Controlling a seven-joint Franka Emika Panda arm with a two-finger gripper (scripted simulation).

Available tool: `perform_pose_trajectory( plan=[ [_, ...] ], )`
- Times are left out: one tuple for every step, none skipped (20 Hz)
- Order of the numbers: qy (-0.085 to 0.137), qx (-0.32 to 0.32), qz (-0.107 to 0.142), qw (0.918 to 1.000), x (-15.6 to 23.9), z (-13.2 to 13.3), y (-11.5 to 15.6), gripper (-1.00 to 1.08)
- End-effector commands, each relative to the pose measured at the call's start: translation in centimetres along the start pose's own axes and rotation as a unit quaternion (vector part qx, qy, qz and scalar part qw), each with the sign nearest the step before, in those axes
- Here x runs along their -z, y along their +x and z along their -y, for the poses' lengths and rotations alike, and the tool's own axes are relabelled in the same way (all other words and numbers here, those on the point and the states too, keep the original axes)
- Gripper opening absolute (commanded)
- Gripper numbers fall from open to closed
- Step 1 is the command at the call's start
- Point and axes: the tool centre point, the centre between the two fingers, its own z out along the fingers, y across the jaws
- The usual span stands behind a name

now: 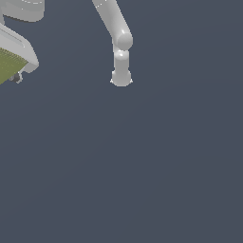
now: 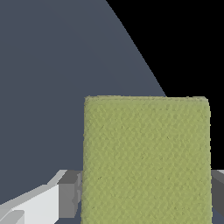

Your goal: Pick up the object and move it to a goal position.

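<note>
Claw (image 2: 146,192) clamped on the yellow-green block (image 2: 146,157), a finger (image 2: 69,192) against each side.

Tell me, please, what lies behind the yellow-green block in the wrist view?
Behind the block lie the dark grey floor and black void. The gripper flanks it; the fingertips are visible.

Readable text: none in either view
Labels or brands: none legible
Numbers or signs: none to be seen
</note>
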Motion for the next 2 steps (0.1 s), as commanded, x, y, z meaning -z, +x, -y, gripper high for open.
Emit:
perform_pose_trajectory(
  plan=[
    [-0.002, 0.002, -0.003, 1.0000, 0.26, -0.25, 0.06, -1.00],
    [-0.002, 0.002, -0.004, 1.0000, 0.29, -0.26, 0.07, -1.00]
  ],
)
